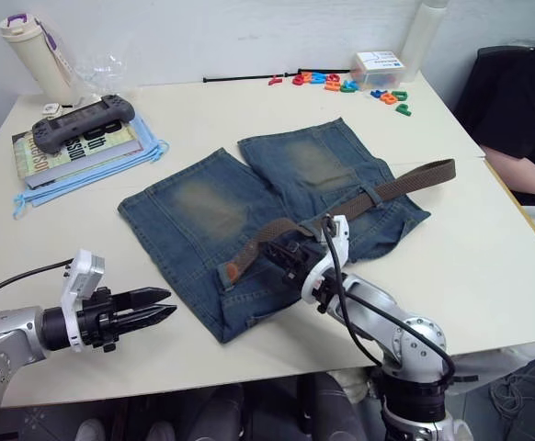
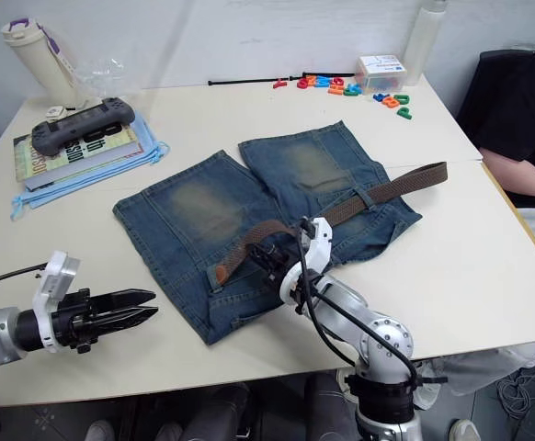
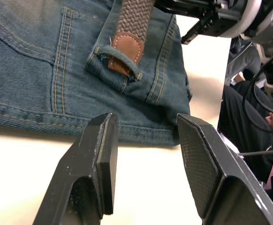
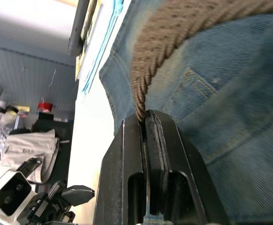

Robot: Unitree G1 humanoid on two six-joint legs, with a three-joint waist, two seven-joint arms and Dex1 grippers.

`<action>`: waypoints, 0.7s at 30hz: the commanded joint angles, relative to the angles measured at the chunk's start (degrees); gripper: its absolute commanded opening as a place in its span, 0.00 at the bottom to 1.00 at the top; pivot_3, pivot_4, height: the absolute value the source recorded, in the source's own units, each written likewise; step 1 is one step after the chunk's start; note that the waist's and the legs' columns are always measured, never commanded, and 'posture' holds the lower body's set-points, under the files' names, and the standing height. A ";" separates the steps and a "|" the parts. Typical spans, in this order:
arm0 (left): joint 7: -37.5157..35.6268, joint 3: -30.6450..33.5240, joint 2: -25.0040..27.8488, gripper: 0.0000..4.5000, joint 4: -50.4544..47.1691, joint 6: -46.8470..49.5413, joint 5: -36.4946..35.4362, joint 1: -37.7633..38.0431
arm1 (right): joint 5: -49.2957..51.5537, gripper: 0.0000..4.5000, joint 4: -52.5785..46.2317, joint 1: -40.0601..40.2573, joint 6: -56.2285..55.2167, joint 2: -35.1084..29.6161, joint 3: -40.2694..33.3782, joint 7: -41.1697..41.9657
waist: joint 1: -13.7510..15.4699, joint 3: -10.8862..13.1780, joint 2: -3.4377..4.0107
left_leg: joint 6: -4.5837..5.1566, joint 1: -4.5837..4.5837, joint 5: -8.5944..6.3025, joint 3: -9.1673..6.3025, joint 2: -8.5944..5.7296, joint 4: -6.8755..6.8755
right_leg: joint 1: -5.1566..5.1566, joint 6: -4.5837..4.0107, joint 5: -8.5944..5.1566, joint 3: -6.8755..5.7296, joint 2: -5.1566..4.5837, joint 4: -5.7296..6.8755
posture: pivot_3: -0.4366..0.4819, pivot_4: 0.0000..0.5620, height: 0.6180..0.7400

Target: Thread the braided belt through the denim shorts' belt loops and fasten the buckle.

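shorts: denim shorts (image 1: 277,220) flat mid-frame, waistband toward robot | belt: braided belt (image 1: 405,184) across it, tan tip (image 3: 125,50) poked through one belt loop (image 3: 114,58) | right gripper (image 1: 290,257): jaws clamped on strap, likely feeding it | left gripper (image 1: 153,308): lower left, jaws half open, probably waiting to take the tip
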 commanded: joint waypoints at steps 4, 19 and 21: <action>-0.83 0.35 -0.67 0.50 0.29 -3.60 1.33 0.86 | -0.92 0.00 3.66 -2.59 0.70 0.95 3.43 4.03 | 0.00 0.00 0.00 | -0.02 -0.01 -0.01 0.00 0.04 0.00 | 0.00 0.00 0.00 0.01 0.05 0.00 | 0.48 0.27 0.32; -1.22 -8.40 -1.43 0.50 5.26 -8.05 7.96 -6.62 | -6.68 0.00 14.56 -6.36 5.14 2.00 5.98 20.08 | -0.20 -0.02 -0.04 | -0.15 0.04 -0.06 0.00 0.19 0.01 | -0.02 -0.05 -0.02 0.01 0.22 0.05 | 0.48 0.27 0.32; -2.04 -10.40 -0.71 0.50 6.71 -7.28 8.66 -8.79 | -7.91 0.00 14.63 -6.60 4.98 2.25 5.74 22.07 | -0.21 -0.03 -0.04 | -0.17 0.06 -0.05 0.00 0.20 0.01 | -0.01 -0.05 -0.02 0.00 0.24 0.08 | 0.48 0.27 0.32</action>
